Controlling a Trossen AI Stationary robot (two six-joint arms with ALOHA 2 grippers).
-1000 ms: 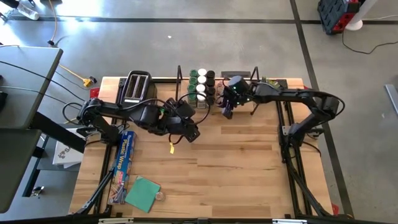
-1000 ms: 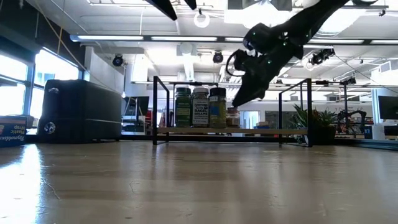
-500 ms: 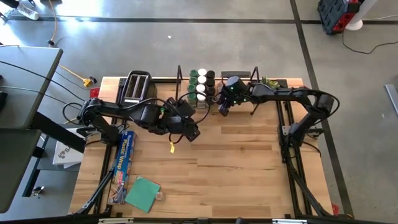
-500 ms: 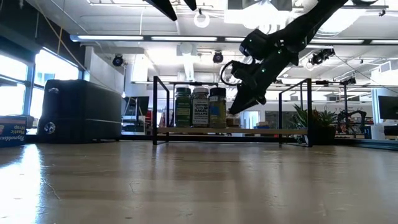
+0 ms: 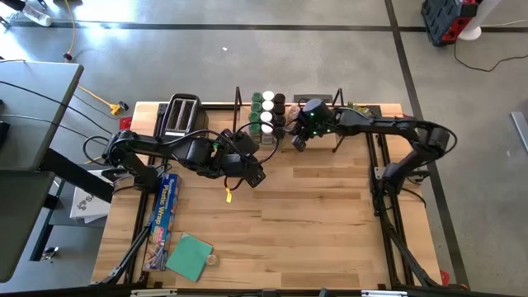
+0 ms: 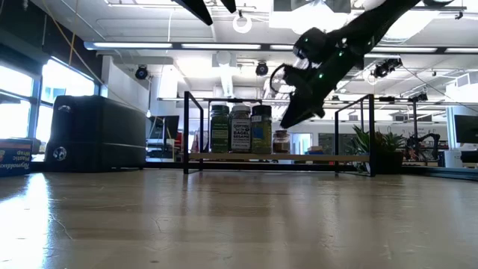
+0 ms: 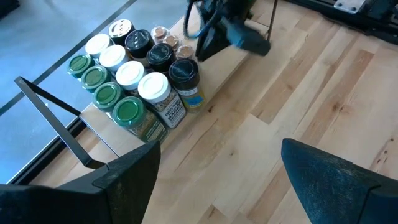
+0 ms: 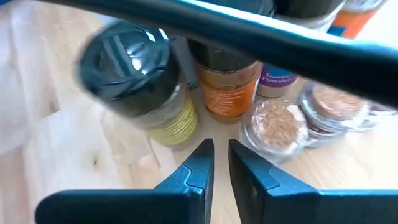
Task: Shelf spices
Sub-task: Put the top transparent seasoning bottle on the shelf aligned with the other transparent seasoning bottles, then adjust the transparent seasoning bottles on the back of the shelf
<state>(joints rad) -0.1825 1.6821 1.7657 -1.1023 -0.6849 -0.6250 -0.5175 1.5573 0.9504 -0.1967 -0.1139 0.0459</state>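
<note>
Your right gripper [image 8: 221,163], fingers nearly pressed together and empty, hovers just before the shelved spices [image 8: 134,84]; left gripper [image 7: 217,180] spread.

"Garlic Powder" on jar [image 8: 278,79]

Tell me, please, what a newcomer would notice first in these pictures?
Probably the cluster of small green-, white- and black-topped spice jars packed on the low light-wood shelf at the table's far edge. Next, the right gripper, shut and empty, just above the jars' right end, while the open left gripper waits mid-table.

Dark jointed arms [image 5: 165,147], black cables, dark fingers [image 8: 193,171]
</note>
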